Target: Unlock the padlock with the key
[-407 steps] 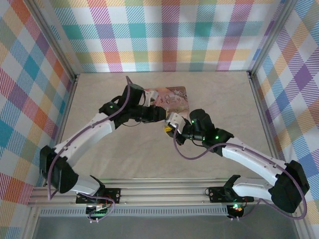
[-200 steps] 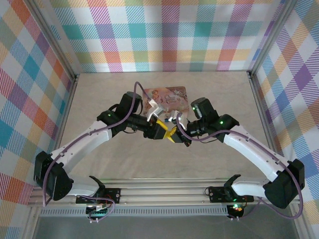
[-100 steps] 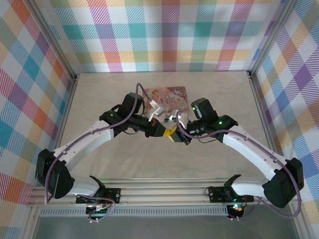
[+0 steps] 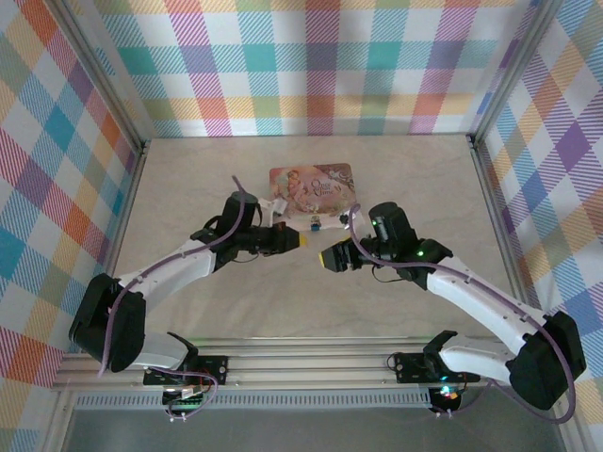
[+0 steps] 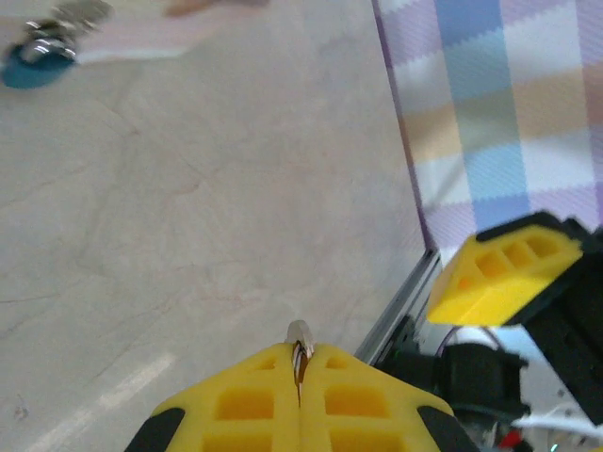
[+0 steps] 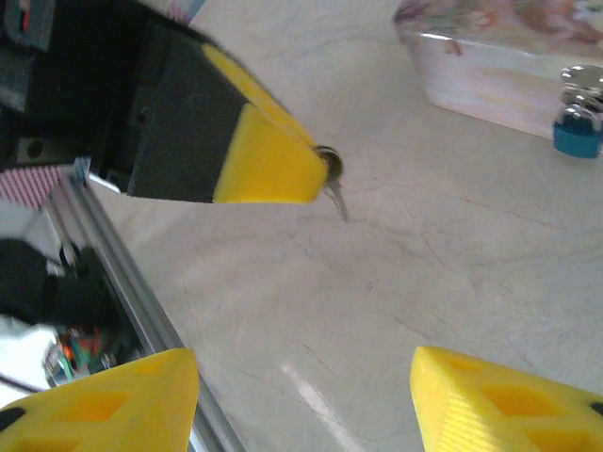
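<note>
The left gripper [image 5: 300, 356] has its 2 yellow fingers closed on the key [image 5: 300, 335] at bottom centre of the left wrist view, with the metal tip poking out. The right gripper [image 6: 301, 363] stands wide and empty. The padlock [image 6: 576, 130] lies at that view's left edge, just beside the pink tin [image 6: 490, 66].

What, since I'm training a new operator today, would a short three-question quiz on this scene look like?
1. True or false: the padlock sits on top of the tin.
2. Which one holds the key? A: left gripper. B: right gripper.
3. Fill in: the right gripper's jaws stand ____.
Answers: 1 false; 2 A; 3 open.
</note>
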Robot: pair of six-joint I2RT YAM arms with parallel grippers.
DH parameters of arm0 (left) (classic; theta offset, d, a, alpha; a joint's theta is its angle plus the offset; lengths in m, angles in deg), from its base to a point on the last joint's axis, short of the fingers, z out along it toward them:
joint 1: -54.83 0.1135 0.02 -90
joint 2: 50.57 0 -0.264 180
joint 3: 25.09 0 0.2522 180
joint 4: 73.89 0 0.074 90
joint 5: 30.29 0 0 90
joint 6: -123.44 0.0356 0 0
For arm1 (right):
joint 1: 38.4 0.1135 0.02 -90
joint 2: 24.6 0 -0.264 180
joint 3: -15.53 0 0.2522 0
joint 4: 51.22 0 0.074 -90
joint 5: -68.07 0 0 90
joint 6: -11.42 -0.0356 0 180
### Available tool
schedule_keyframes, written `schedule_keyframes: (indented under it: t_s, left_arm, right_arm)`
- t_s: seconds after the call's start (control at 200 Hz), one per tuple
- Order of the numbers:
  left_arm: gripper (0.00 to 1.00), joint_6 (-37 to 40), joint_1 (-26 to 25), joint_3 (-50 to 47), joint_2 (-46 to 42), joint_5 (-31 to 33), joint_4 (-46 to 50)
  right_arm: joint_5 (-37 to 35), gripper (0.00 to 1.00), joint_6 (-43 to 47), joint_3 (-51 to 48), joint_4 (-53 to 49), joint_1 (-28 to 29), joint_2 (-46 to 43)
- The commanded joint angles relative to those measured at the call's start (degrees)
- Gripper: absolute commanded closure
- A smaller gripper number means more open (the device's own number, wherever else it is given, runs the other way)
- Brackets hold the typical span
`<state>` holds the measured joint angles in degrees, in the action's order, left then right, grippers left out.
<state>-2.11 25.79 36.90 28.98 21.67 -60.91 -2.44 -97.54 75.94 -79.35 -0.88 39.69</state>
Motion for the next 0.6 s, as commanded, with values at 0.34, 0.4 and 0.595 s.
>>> schedule_keyframes:
  t_s: [0.34, 0.4, 0.595]
  left_arm:
    - [1.00, -14.87, 2.23, 7.39, 2.36, -8.26, -11.51]
    - [1.00, -15.74, 2.32, 7.47, 2.80, -8.34, -12.03]
    - [1.00, -20.72, 2.42, 6.12, 3.72, -9.15, -17.53]
  right_arm:
    - [-4.75, 0.50, -26.91, 4.08, 16.02, -0.03, 8.00]
    - [-5.89, 0.56, -28.98, 3.26, 18.26, -0.29, 7.50]
    - [-8.20, 0.61, -34.60, -0.49, 25.72, -0.60, 4.22]
